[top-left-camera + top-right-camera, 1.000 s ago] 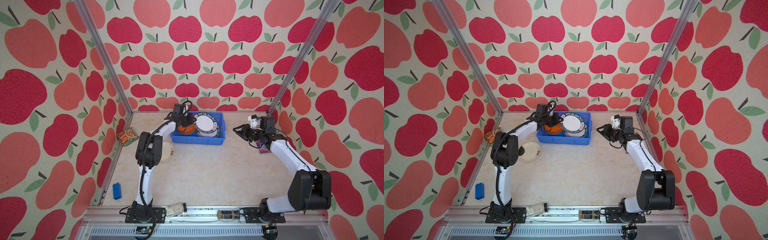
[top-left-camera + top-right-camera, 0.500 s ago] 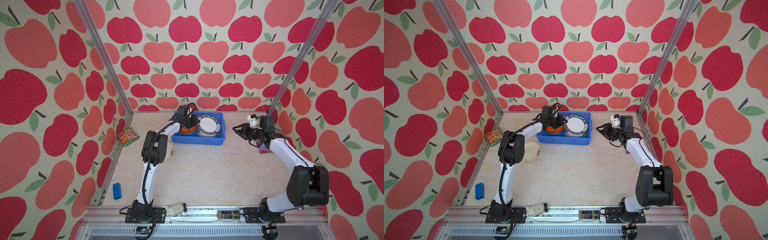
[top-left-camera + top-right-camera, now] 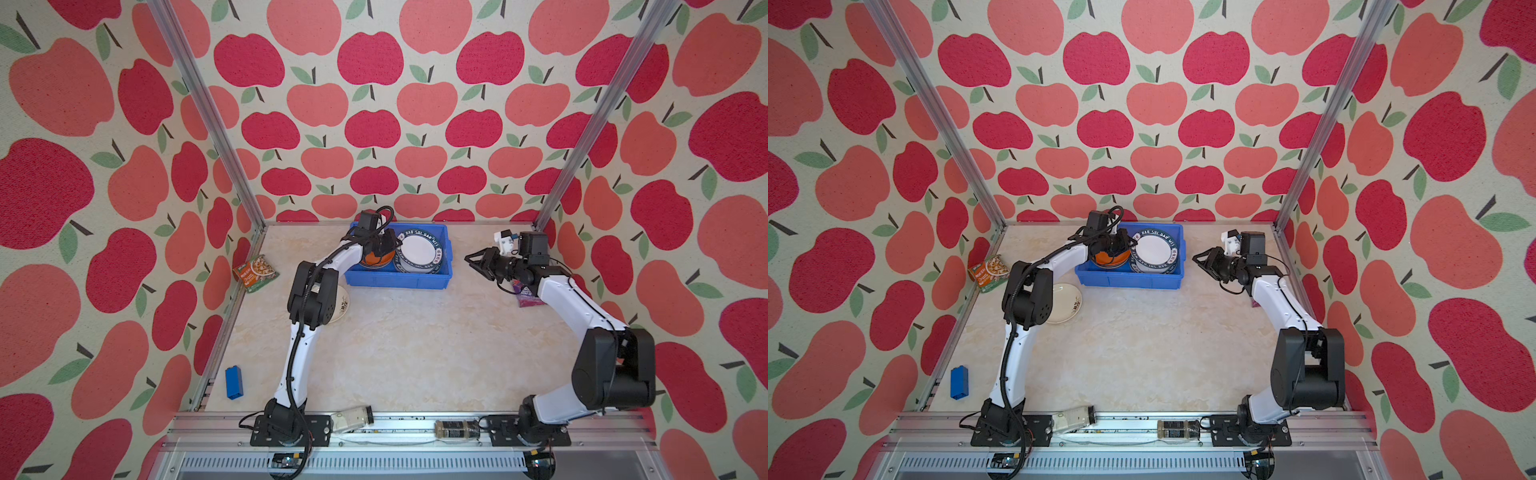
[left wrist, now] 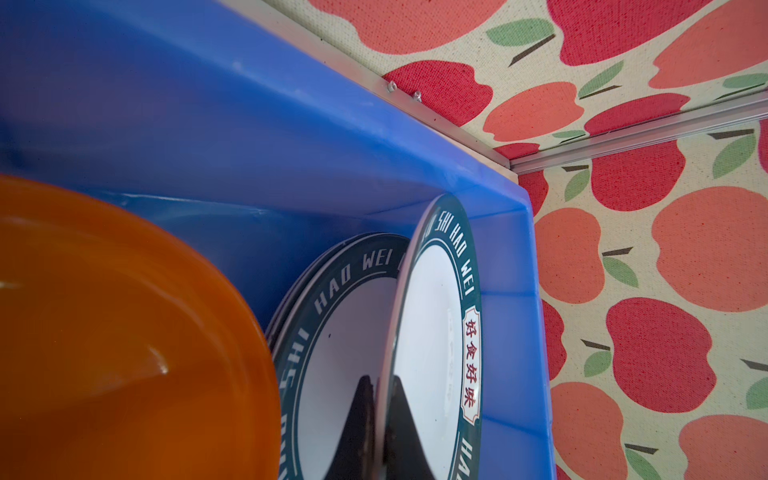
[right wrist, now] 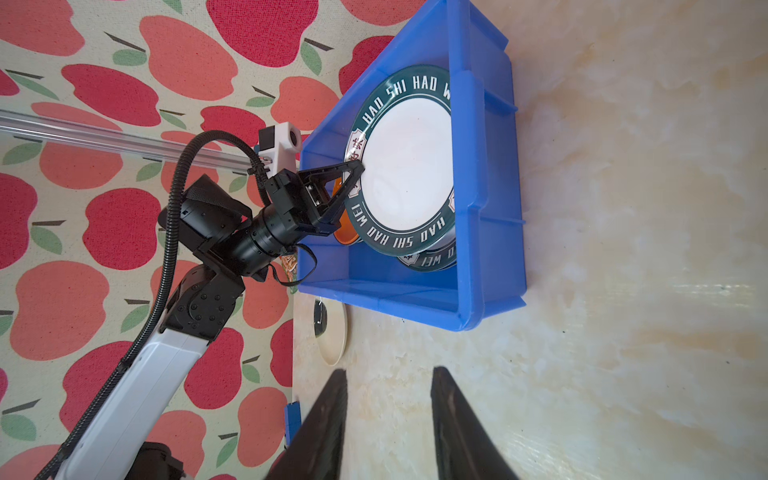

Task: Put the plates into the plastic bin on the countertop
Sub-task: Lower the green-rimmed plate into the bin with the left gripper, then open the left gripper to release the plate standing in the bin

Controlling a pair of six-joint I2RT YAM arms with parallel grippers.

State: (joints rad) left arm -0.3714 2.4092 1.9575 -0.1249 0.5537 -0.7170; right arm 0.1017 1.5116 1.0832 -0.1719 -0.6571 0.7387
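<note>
The blue plastic bin (image 3: 399,282) (image 3: 1129,283) stands at the back of the beige countertop (image 3: 415,353). Inside lie an orange plate (image 3: 376,261) (image 4: 124,332) and green-rimmed white plates. My left gripper (image 3: 395,245) (image 4: 380,415) is shut on the rim of the top green-rimmed plate (image 3: 419,251) (image 4: 432,332), which tilts over another one (image 4: 340,340) (image 5: 432,259). My right gripper (image 3: 471,259) (image 5: 388,374) hangs open and empty to the right of the bin. A cream ink-blotched plate (image 3: 343,303) (image 3: 1065,307) lies on the countertop, partly hidden by my left arm.
A snack packet (image 3: 254,272) leans at the left wall and a purple packet (image 3: 525,295) lies under my right arm. A blue block (image 3: 234,382) sits at the front left. Two glass jars (image 3: 351,417) (image 3: 455,429) lie on the front rail.
My left gripper has moved to the right inside the bin, from over the orange plate, staying shut on the green-rimmed plate. The right gripper has barely moved.
</note>
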